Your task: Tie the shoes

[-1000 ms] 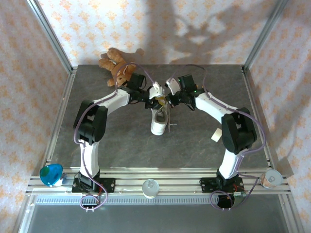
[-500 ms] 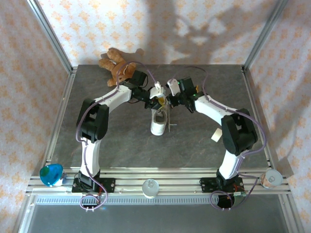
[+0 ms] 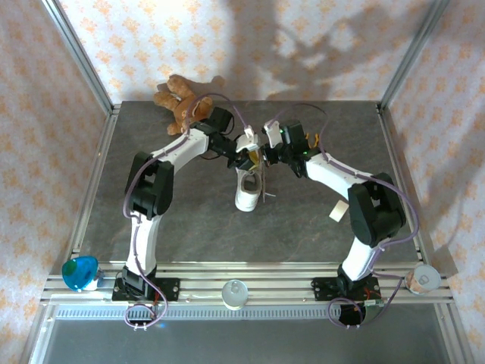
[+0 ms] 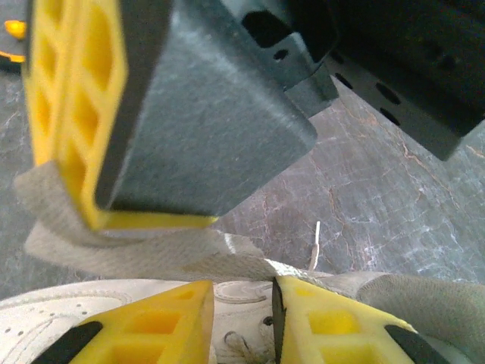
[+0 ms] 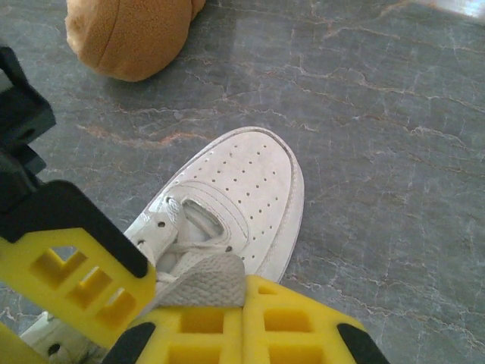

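Observation:
The white shoe (image 3: 248,189) stands mid-table, toe toward the back. Both grippers meet above its laces. My right gripper (image 3: 263,155) is shut on a flat white lace (image 5: 203,278), which comes out of its closed yellow fingers (image 5: 244,296) above the shoe's tongue (image 5: 242,189). In the left wrist view that lace (image 4: 136,254) hangs from the right gripper's finger (image 4: 114,114) and crosses just past my left gripper's tips (image 4: 241,318). The left jaws stand a little apart, with the shoe's eyelets showing through the gap. A lace end (image 4: 316,243) lies on the table.
A brown teddy bear (image 3: 182,102) lies at the back left, near the shoe (image 5: 129,34). A small beige piece (image 3: 336,211) lies right of the shoe. On the front rail sit a blue object (image 3: 79,273), a clear round one (image 3: 235,292) and a tape roll (image 3: 423,279).
My left gripper has stayed close to the right gripper above the shoe. The right gripper has kept its hold on the lace. The shoe has not moved.

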